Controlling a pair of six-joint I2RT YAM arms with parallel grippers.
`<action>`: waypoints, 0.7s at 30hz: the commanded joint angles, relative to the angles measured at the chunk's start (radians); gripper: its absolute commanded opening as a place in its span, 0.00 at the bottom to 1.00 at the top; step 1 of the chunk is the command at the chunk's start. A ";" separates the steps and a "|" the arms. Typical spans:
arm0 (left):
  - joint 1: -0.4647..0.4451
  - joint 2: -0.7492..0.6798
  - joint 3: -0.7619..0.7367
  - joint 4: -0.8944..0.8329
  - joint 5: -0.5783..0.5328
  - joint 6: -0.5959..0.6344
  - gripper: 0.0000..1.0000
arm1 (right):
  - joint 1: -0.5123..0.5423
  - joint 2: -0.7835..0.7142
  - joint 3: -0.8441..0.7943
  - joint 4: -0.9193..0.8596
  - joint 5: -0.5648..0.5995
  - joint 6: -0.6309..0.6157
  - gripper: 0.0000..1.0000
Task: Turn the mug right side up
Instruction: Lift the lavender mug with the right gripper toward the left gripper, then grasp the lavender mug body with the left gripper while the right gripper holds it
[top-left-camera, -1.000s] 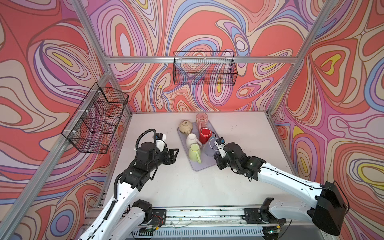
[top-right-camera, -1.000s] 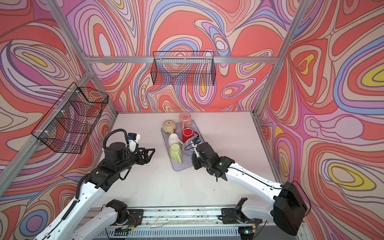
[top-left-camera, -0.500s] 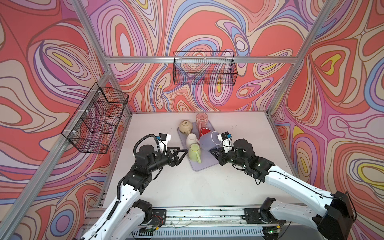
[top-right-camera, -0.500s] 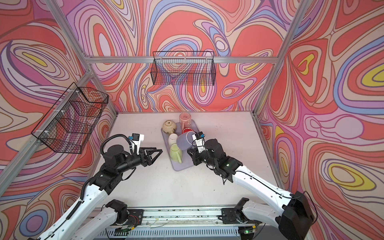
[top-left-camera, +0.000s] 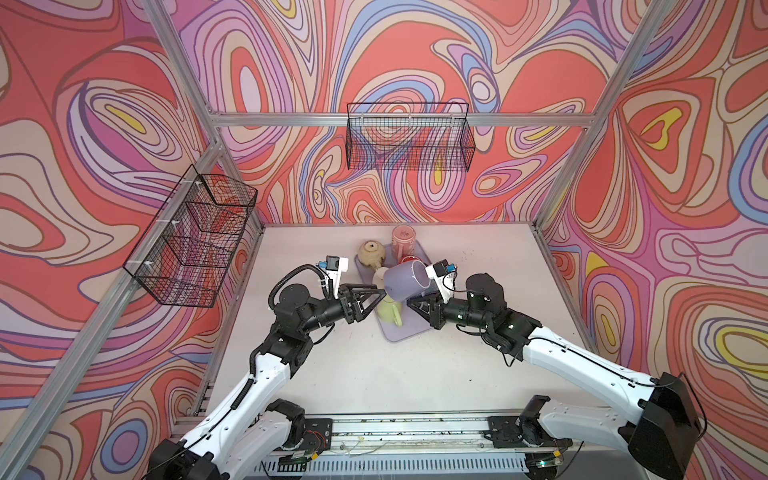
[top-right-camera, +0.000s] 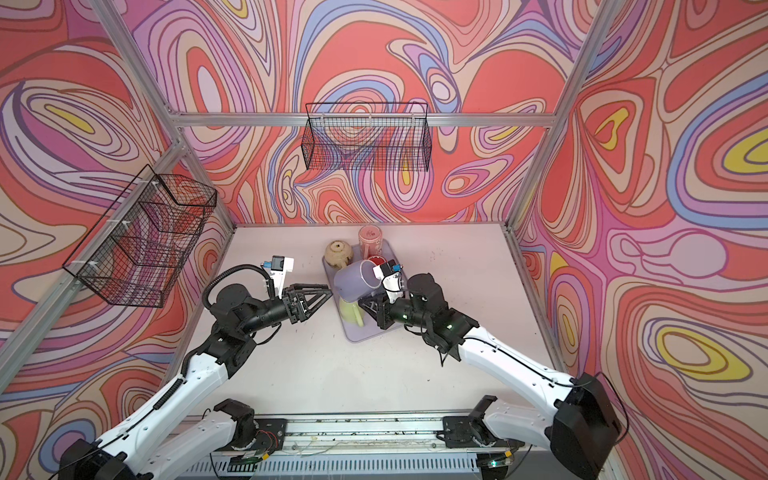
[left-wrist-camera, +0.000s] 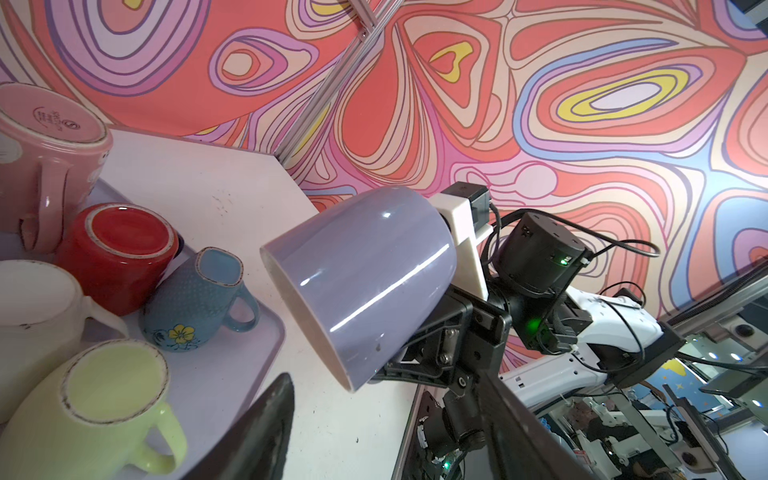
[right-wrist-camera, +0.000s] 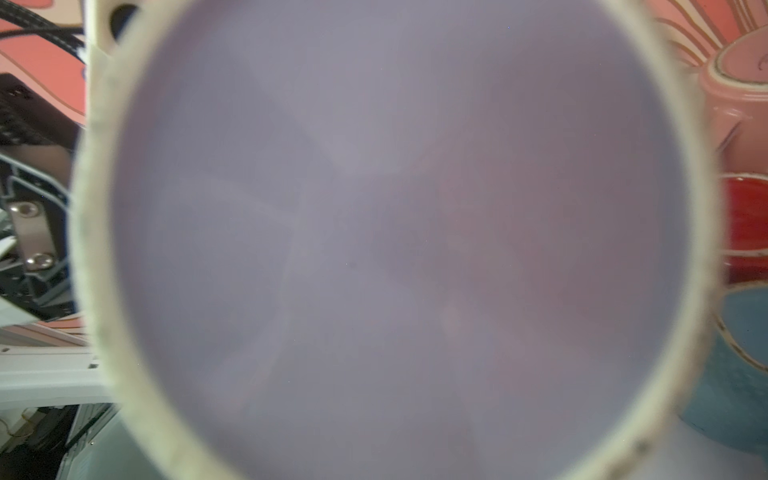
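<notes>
The lavender mug (top-left-camera: 401, 284) hangs above the tray, tipped onto its side, with its mouth towards my left gripper. My right gripper (top-left-camera: 413, 305) is shut on the mug from underneath; the handle and the exact grip are hidden. In the left wrist view the mug (left-wrist-camera: 365, 278) fills the middle, with the right gripper's black fingers (left-wrist-camera: 419, 361) below it. The right wrist view is almost filled by the mug's base (right-wrist-camera: 395, 232). My left gripper (top-left-camera: 380, 294) is open, its tips just left of the mug and not touching it. The same mug (top-right-camera: 353, 282) and left gripper (top-right-camera: 326, 293) show in both top views.
The lavender tray (top-left-camera: 409, 332) carries several upside-down mugs: yellow-green (top-left-camera: 388, 312), beige (top-left-camera: 371, 253), pink (top-left-camera: 403, 241), red (left-wrist-camera: 116, 253), white (left-wrist-camera: 33, 307) and blue with a flower (left-wrist-camera: 195, 299). Wire baskets hang on the left wall (top-left-camera: 195, 237) and the back wall (top-left-camera: 409, 137).
My right gripper has lifted the lavender mug off the tray and tipped it onto its side. My left gripper has swung right, up to the mug.
</notes>
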 joint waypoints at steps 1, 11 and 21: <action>-0.005 0.017 -0.012 0.144 0.038 -0.061 0.71 | -0.005 0.003 0.029 0.187 -0.072 0.027 0.08; -0.020 0.082 -0.026 0.304 0.061 -0.126 0.70 | -0.005 0.062 0.033 0.279 -0.148 0.073 0.08; -0.052 0.135 -0.023 0.386 0.050 -0.150 0.63 | -0.003 0.092 0.031 0.343 -0.189 0.091 0.08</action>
